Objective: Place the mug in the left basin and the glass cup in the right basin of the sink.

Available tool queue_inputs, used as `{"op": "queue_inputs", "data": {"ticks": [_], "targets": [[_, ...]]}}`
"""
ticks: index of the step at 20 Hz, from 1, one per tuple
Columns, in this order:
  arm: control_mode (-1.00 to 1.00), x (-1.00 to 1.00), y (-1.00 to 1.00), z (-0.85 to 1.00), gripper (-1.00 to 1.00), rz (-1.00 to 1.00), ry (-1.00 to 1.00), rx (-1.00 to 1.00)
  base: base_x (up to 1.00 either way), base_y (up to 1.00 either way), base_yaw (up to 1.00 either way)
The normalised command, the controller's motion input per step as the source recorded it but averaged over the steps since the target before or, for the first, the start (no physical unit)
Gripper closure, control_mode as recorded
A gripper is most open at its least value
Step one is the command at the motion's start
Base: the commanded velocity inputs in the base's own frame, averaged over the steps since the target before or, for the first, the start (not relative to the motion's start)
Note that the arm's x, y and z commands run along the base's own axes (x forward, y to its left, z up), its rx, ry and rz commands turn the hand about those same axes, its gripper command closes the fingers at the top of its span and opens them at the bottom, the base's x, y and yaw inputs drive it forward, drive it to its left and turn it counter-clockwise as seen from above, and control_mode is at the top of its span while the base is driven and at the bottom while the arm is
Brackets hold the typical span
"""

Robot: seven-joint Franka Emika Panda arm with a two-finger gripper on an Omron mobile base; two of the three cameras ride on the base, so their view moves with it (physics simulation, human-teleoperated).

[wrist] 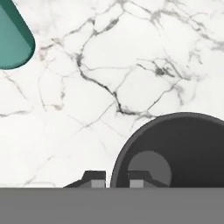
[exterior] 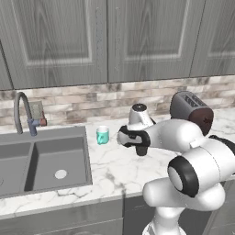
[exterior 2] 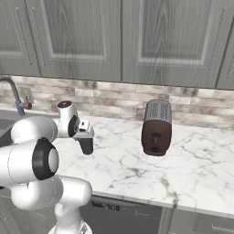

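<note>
The gripper [wrist: 112, 178] is closed on the rim of the glass cup [wrist: 175, 151]: in the hand view one finger tip sits just outside the cup's wall and the other just inside it, with the dark rim between them. The camera looks down into the cup, whose round grey bottom shows below the rim.

In the left base view the cup [exterior: 141, 150] hangs under the gripper [exterior: 139, 143] over the marble table [exterior: 114, 170], and whether its base touches the table cannot be told. In the right base view the same cup [exterior 2: 86, 146] shows as a dark tumbler beneath the gripper [exterior 2: 84, 138], upright and narrowing toward its base.

The mug [exterior: 102, 135] stands upright on the table, left of the cup and apart from it, between the cup and the sink [exterior: 27, 167]. In the hand view part of the mug [wrist: 13, 41] shows at the upper left corner.

The sink lies at the left of the table; its right basin shows a round pale drain, and nothing lies in the part of the basins that can be seen. A curved faucet [exterior: 20, 112] rises behind it.

A dark toaster [exterior 2: 156, 128] stands on the table to the right of the arm, near the tiled back wall, well apart from the cup. Grey cabinets [exterior: 105, 41] hang above.
</note>
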Motion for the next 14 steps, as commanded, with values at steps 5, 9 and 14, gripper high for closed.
{"op": "queue_inputs", "data": {"ticks": [5,9,14], "targets": [[-1.00,-0.04,0.01,0.00,1.00,0.00,0.00,0.00,0.00,0.00,0.00],[-1.00,-0.27,0.26,0.02,1.00,0.00,-0.07,0.00,0.00,0.00,0.00],[-1.00,-0.14,0.52,0.06,1.00,0.03,-0.07,0.00,0.00,0.00,0.00]]}}
